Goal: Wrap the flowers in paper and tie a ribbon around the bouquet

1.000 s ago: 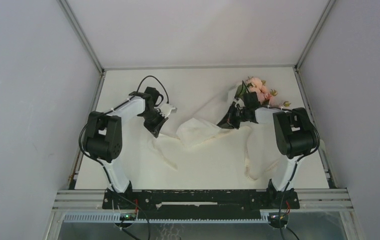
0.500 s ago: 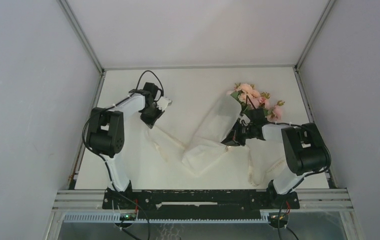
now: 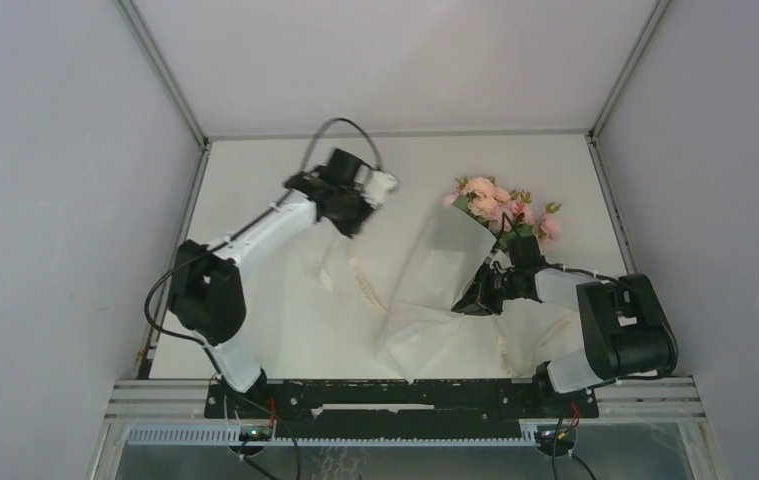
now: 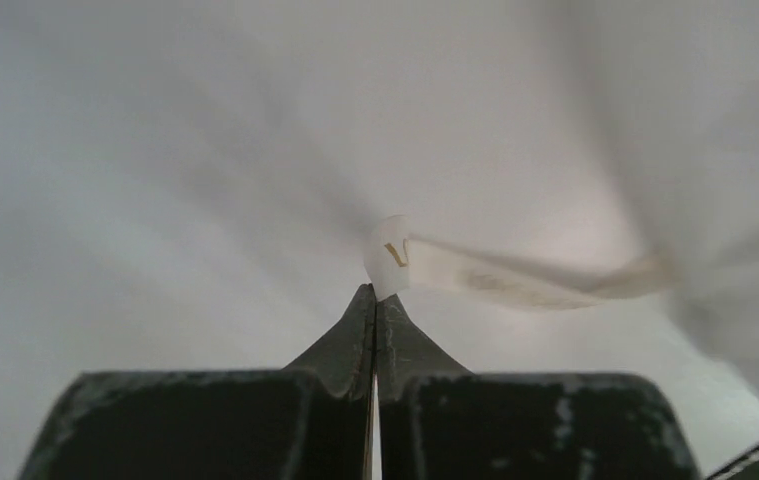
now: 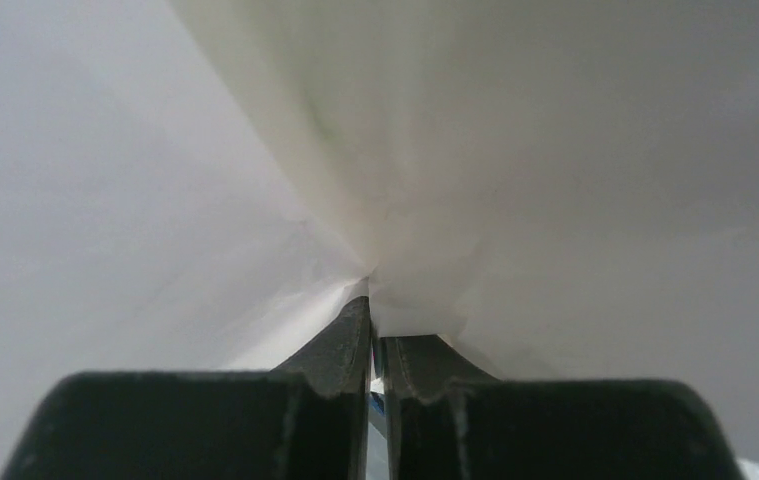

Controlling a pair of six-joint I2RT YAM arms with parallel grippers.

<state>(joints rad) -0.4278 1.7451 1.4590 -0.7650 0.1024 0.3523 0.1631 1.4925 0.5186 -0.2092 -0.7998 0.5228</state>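
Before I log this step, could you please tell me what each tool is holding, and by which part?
The left tool holds the ribbon some way in from its end; the right tool pinches the paper at its gathered middle.

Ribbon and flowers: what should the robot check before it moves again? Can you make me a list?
1. Ribbon held: ok, the left gripper is shut on it.
2. Hold on the paper: ok, the right gripper pinches a bunched part of it.
3. The flowers poke out of the top of the paper cone: ok.
4. Ribbon tied around the paper: not ok, there is no loop or bow; it trails loose from the left gripper.
5. Ribbon passes under the paper: cannot tell, the sheet hides it.
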